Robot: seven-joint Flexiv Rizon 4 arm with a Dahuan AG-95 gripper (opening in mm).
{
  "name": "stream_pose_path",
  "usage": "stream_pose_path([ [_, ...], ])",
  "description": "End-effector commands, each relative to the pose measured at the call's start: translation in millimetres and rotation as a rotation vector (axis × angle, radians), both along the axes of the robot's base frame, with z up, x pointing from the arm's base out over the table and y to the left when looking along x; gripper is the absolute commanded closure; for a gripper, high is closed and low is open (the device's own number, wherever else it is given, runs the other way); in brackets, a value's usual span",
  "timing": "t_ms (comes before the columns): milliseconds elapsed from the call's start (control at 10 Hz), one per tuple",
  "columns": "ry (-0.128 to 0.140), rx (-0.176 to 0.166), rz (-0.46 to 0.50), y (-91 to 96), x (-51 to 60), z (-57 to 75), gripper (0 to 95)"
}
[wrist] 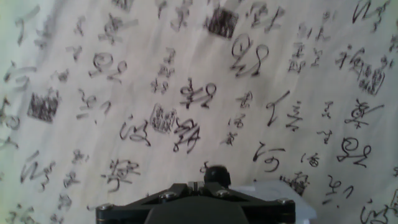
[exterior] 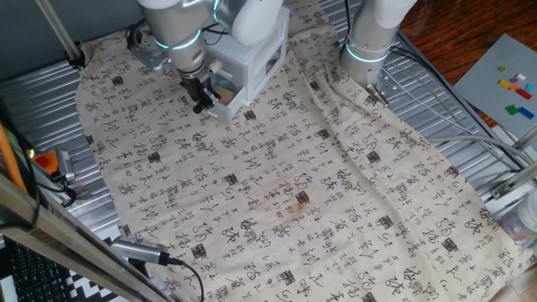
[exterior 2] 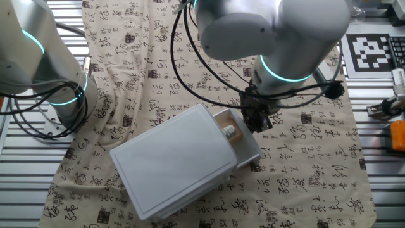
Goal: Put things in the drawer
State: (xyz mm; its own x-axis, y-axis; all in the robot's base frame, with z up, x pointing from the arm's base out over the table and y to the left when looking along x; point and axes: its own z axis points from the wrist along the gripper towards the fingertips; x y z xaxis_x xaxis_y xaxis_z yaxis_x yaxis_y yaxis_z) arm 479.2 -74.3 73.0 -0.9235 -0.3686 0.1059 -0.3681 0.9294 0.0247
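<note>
The white-grey drawer (exterior: 256, 52) stands at the far side of the printed cloth, with its tray (exterior 2: 245, 149) slid partly out. The small white object (exterior 2: 229, 131) lies inside the tray, and it also shows in one fixed view (exterior: 223, 83). My gripper (exterior 2: 256, 120) hangs just in front of the tray's front edge, fingers pointing down at the cloth, jaws together and holding nothing. It also shows in both fixed views (exterior: 202, 102). In the hand view the gripper (wrist: 205, 182) looks down on cloth, with a white corner of the drawer (wrist: 283, 186) at the lower right.
A second arm's base (exterior: 369, 38) stands on the cloth right of the drawer. A brownish stain (exterior: 294, 205) marks the cloth's middle. A grey plate with coloured bricks (exterior: 503, 84) lies at the far right. A cabled tool (exterior: 143, 250) lies at the front left.
</note>
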Motion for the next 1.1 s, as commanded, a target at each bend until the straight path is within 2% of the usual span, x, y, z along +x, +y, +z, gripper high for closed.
stream_pose_path([
  [100, 0.010, -0.001, 0.001, -1.8, -5.0, 0.7, 95.0],
  [400, 0.038, -0.006, 0.005, -5.3, -16.2, 3.1, 95.0],
  [600, 0.070, -0.019, 0.016, -8.6, -27.5, 4.9, 95.0],
  [800, 0.088, -0.024, 0.024, -11.6, -37.7, 3.6, 95.0],
  [900, 0.087, -0.022, 0.026, -12.7, -41.1, 3.8, 95.0],
  [1000, 0.081, -0.017, 0.025, -12.5, -40.5, 5.1, 95.0],
  [1100, 0.081, -0.017, 0.021, -10.6, -33.6, 9.0, 95.0],
])
